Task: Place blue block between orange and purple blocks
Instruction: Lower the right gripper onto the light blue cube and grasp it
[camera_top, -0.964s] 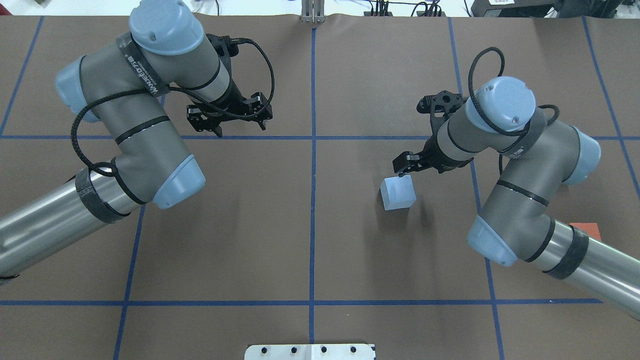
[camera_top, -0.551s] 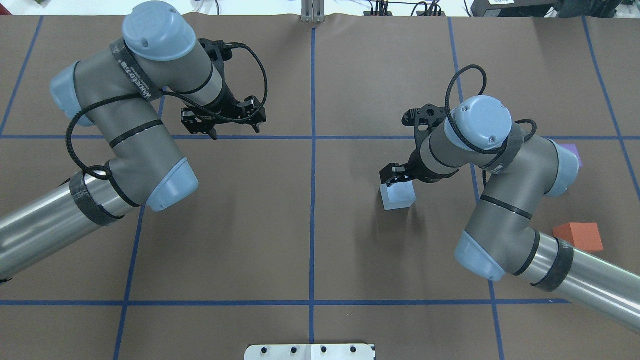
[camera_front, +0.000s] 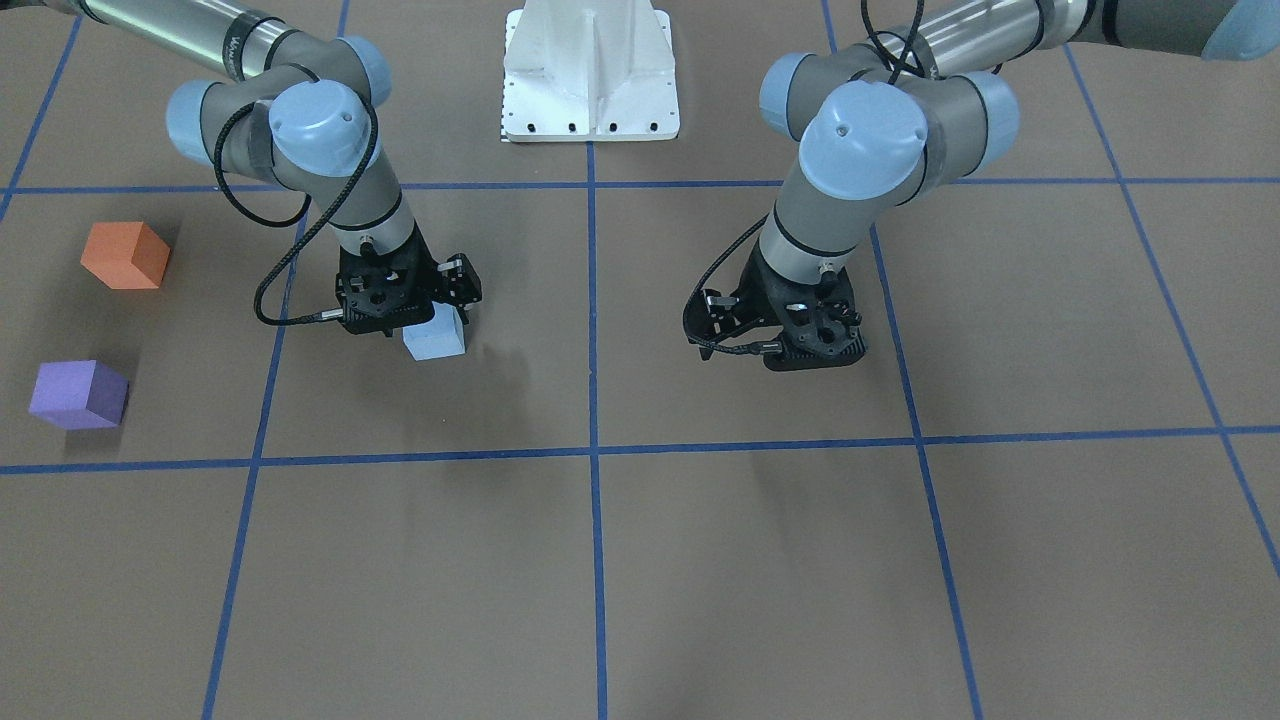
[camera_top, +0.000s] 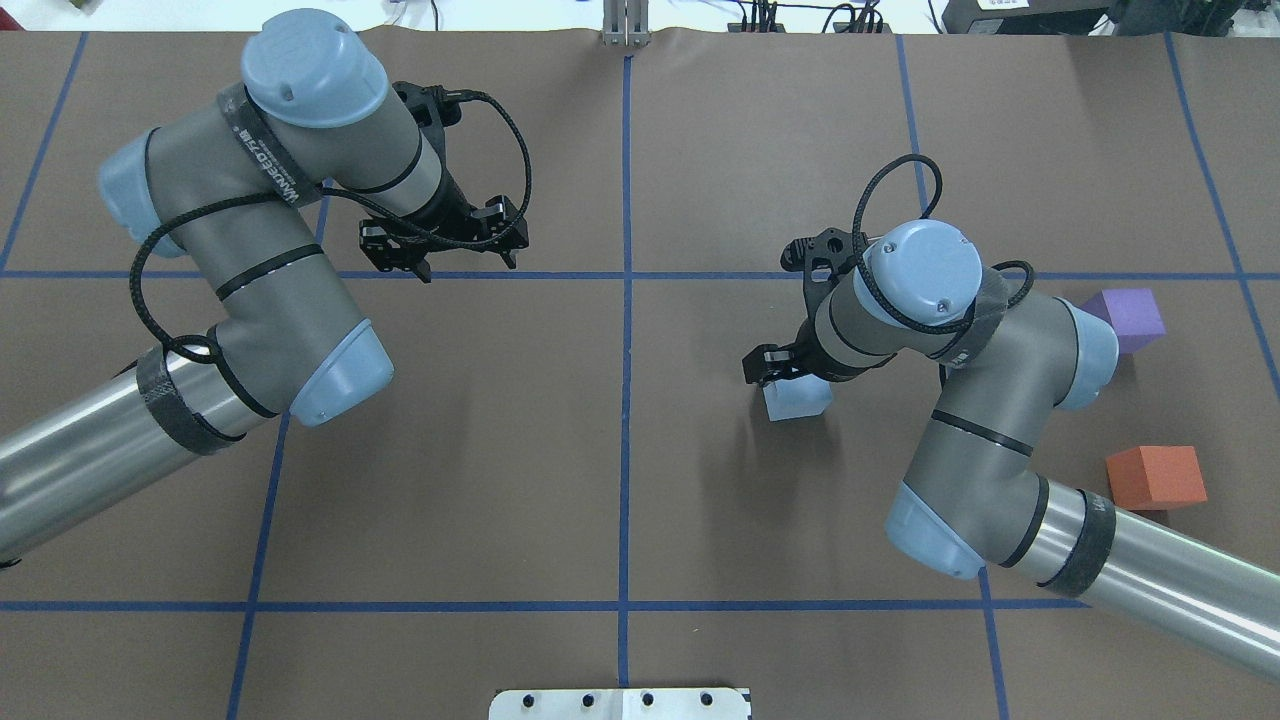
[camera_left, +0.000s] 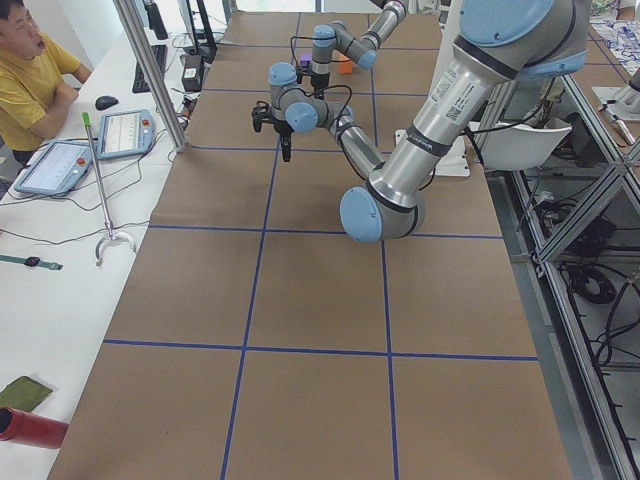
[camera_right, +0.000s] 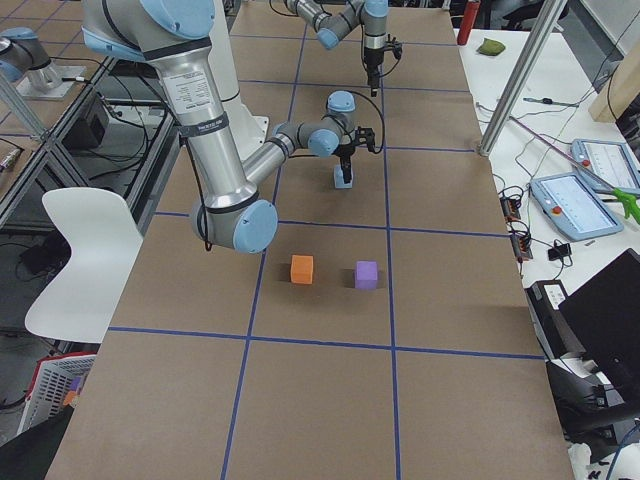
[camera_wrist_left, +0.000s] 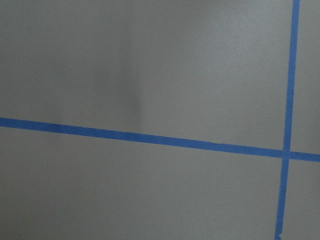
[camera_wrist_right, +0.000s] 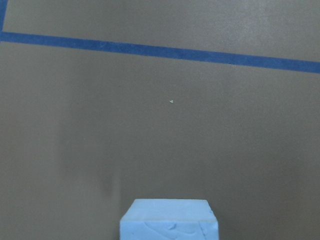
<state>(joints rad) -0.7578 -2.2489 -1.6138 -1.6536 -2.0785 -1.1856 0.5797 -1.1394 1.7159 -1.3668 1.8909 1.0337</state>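
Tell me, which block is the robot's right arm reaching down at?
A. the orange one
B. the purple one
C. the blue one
C: the right arm has its jaws down at the blue block, while the orange block and the purple block sit apart from it, farther out to the side.
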